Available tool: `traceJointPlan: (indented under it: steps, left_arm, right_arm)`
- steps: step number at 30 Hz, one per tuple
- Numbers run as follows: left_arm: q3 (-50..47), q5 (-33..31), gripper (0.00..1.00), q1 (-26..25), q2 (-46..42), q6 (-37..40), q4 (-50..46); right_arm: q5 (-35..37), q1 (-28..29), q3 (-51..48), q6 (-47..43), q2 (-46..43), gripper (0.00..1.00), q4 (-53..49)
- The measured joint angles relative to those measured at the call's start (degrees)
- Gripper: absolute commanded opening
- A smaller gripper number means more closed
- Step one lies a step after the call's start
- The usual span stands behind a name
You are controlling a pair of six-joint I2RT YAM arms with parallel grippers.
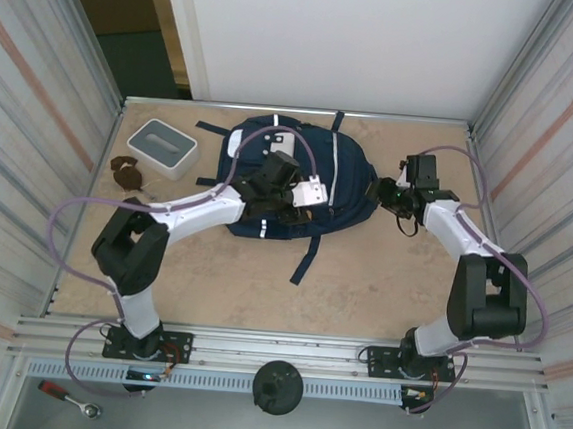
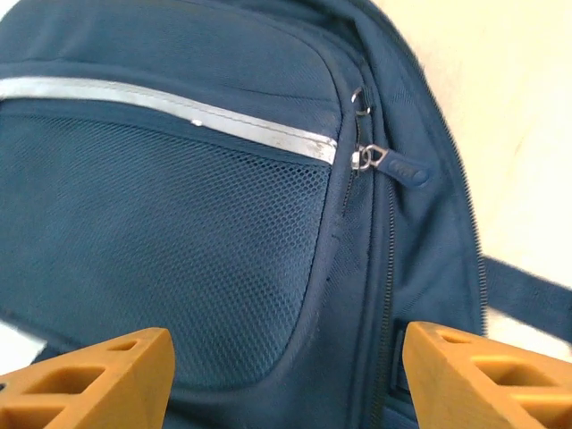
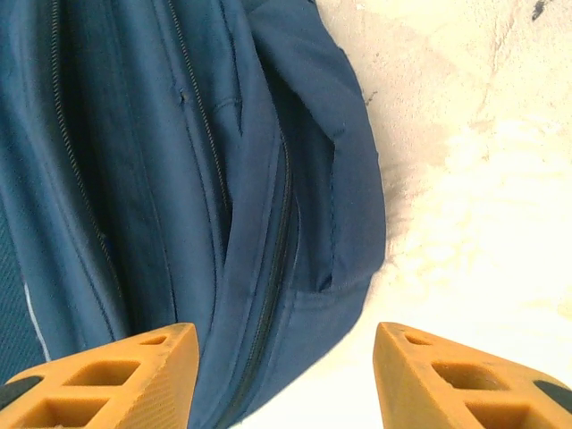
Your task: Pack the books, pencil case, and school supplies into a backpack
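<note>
Judging by its slack cloth, you should expect the backpack (image 1: 290, 180) to handle soft and floppy. It sags and folds instead of lifting as one piece, and the smooth navy fabric probably slips under a shallow pinch. It lies flat on the table (image 1: 381, 283), toward the far middle, between the two arms.

Take hold where there is something firm: the zipper pulls (image 2: 362, 156) beside the mesh pocket (image 2: 179, 259), or the thick seamed side edge.

Your left gripper (image 2: 286, 344) hovers above the mesh pocket, jaws spread wide with nothing in them. Your right gripper (image 3: 286, 340) stands at the bag's right edge, jaws likewise apart and empty, half over fabric and half over bare table.

The left wrist view gives you the pulls and the reflective stripe close up, which the top view leaves too small to read. The right wrist view follows the side zipper track. The top view adds the whole layout: the trailing strap (image 1: 308, 257) and the white-and-grey box (image 1: 164, 148) well off to the left.
</note>
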Motion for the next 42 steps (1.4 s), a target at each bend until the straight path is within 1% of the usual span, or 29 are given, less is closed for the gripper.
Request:
traceJointPlan:
  steps: [2, 5, 10, 12, 15, 18, 23, 27, 30, 36, 42]
  left_arm:
    - [2.0, -1.6, 0.64, -0.3, 3.0, 3.7, 0.2]
    - [5.4, -4.1, 0.55, -0.9, 7.1, 7.7, 0.4]
    - [7.6, -6.4, 0.35, -1.6, 10.1, 11.8, 0.5]
    - [7.6, -6.6, 0.27, -1.7, 10.2, 12.6, 0.5]
    - [7.6, -5.8, 0.15, -1.7, 10.2, 12.8, 0.5]
    - [7.6, -3.4, 0.09, -1.3, 10.1, 11.6, 0.5]
    - [7.6, 2.2, 0.03, 0.5, 9.1, 9.1, 0.0]
    - [7.6, 6.1, 0.00, 1.7, 8.9, 7.1, -0.3]
    - [7.6, 8.4, 0.00, 2.3, 8.8, 5.8, -0.4]
    - [7.4, 10.6, 0.00, 3.0, 8.5, 4.2, -0.3]
    - [6.7, 11.2, 0.00, 3.2, 8.1, 3.7, 0.2]
  right_arm:
    - [-0.1, 0.1, -1.4, 0.0, -1.4, 0.53, 0.1]
    - [-1.0, 0.8, -3.8, 0.1, -2.9, 0.52, 0.4]
    - [-3.3, 4.1, -9.6, 0.2, -5.6, 0.52, 2.6]
    - [-4.3, 4.8, -12.6, 0.2, -7.7, 0.51, 4.6]
    - [-5.4, 6.0, -17.3, -0.3, -11.6, 0.46, 8.6]
    - [-5.6, 9.3, -20.0, -1.7, -14.1, 0.43, 13.3]
    - [-5.4, 14.5, -20.6, -3.8, -13.7, 0.37, 20.7]
    - [-4.8, 16.2, -20.6, -4.9, -10.1, 0.34, 26.1]
    - [-4.2, 16.8, -20.6, -5.0, -7.0, 0.34, 28.5]
    - [-2.0, 17.6, -20.3, -6.4, -2.8, 0.34, 30.6]
    - [-0.7, 17.9, -18.8, -7.5, -1.1, 0.34, 31.9]
